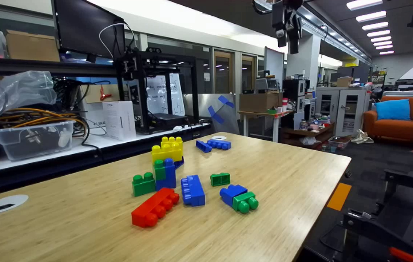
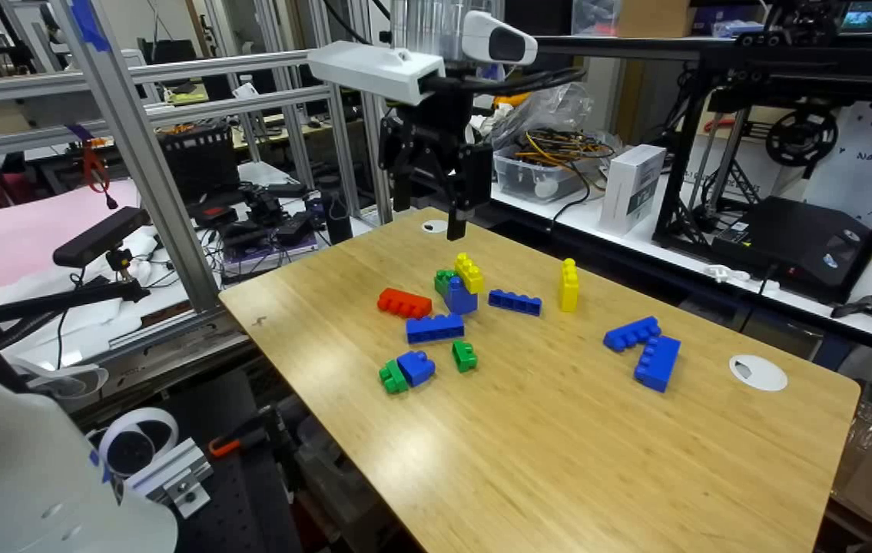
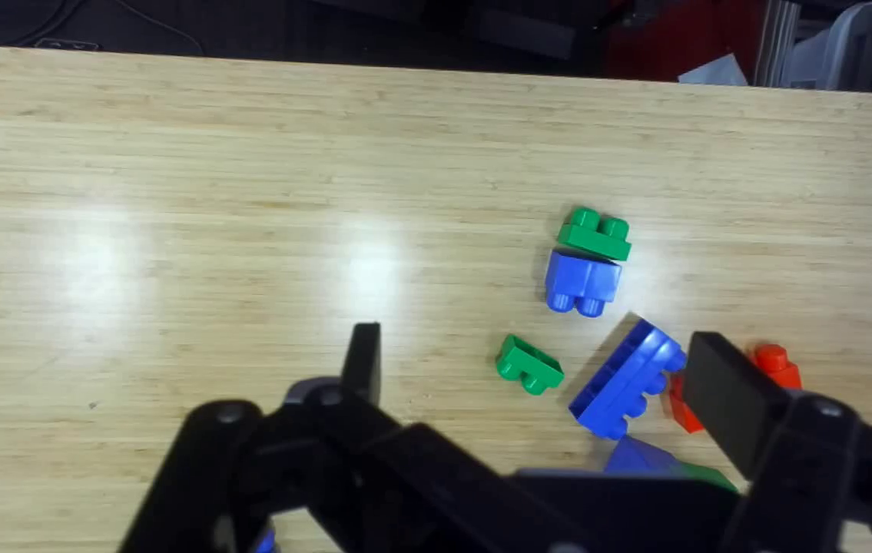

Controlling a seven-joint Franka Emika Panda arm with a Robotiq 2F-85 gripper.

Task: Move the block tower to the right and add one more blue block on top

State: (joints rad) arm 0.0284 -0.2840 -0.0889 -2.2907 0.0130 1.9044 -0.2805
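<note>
The block tower stands upright, a yellow brick (image 2: pixel 469 273) over a blue base (image 2: pixel 462 298); in an exterior view green also shows on the base (image 1: pixel 166 179). In the wrist view only its blue side (image 3: pixel 639 455) and some green show; the gripper hides the rest. The small blue block (image 2: pixel 416 368) lies on its side against a small green brick (image 2: pixel 393 376); this blue block (image 3: pixel 581 278) also shows in the wrist view. High above the table, my gripper (image 2: pixel 429 213) is open and holds nothing. Its jaws stand wide apart in the wrist view.
Near the tower lie a red brick (image 1: pixel 155 207), a wide blue brick (image 1: pixel 193 191) and a small green brick (image 1: pixel 220 179). Another green brick (image 1: pixel 143 185) is beside the tower. Further off are a long blue brick (image 2: pixel 515 302), a lone yellow brick (image 2: pixel 568 286) and two blue bricks (image 2: pixel 657 363).
</note>
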